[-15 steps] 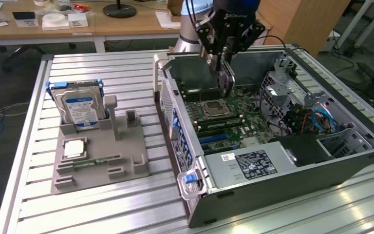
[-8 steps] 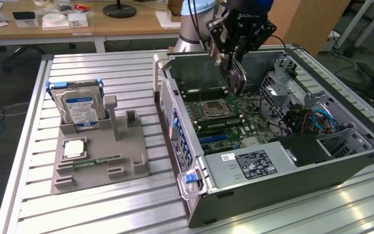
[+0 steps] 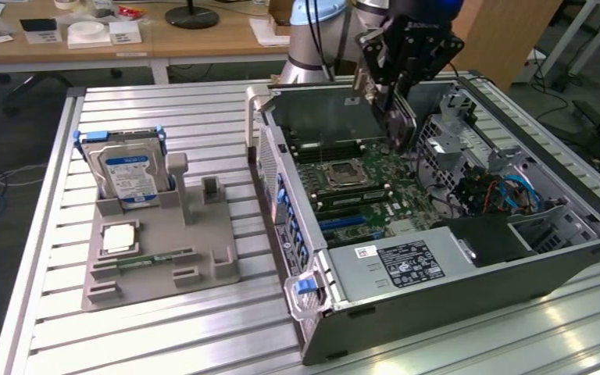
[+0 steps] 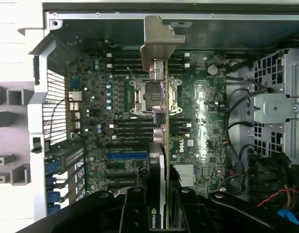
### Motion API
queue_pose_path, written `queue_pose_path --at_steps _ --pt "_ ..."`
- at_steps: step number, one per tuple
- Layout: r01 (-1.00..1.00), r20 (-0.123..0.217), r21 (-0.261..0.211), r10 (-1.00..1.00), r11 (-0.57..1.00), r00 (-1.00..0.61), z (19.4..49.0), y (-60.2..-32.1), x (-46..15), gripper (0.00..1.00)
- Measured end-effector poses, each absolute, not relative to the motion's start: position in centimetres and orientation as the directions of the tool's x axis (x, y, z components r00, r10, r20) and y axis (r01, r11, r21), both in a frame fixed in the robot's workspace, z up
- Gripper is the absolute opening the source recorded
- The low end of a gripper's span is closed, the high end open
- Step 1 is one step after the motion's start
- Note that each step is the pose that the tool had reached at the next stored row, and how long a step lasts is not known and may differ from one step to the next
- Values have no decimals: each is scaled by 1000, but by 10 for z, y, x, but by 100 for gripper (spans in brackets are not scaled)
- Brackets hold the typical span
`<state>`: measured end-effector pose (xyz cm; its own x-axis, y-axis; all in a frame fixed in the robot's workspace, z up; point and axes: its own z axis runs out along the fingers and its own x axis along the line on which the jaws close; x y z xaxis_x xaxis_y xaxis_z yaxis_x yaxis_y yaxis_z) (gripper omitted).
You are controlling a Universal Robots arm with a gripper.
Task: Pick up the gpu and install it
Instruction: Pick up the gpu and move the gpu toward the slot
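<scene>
Closest to the wrist camera, your gripper (image 4: 160,206) was pinching the gpu (image 4: 164,121), its jaws partly closed on the shroud end. The card hung edge-on over the motherboard (image 4: 207,126) inside the open computer case (image 4: 285,102). I judged the card light and stiff but fragile, since the board and its components would tolerate no bending. A hold across the shroud, away from the contact edge, suited it. Its silver bracket (image 4: 156,41) pointed toward the case's far wall. Farther down lay the processor socket (image 4: 149,94) and the memory slots (image 4: 125,60). Seen edge-on, the card hid its own connector and the slot beneath it. Where the jaws actually bore on it was cut off.
</scene>
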<state>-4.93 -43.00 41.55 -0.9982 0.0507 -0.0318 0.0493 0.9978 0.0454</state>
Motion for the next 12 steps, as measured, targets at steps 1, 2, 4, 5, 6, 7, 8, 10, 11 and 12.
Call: queue_pose_path --at_steps 1,2,4,5,6,7,8,10,11,12 --pt "49 -32 45 51 998 -998 416 -430 -46 27" --pt "49 -32 45 51 998 -998 416 -430 -42 27" --pt "49 -32 45 51 998 -998 416 -430 -35 27" --pt "49 -32 45 51 998 -998 416 -430 -32 27" --pt "49 -32 45 51 998 -998 416 -430 -28 27" --pt "49 -32 45 51 998 -998 416 -430 -24 27" --pt "49 -32 45 51 998 -998 416 -430 -20 27" --pt "49 -32 45 51 998 -998 416 -430 -12 27" --pt "49 -32 45 51 998 -998 416 -430 -8 27" --pt "49 -32 45 51 998 -998 416 -430 -4 27"
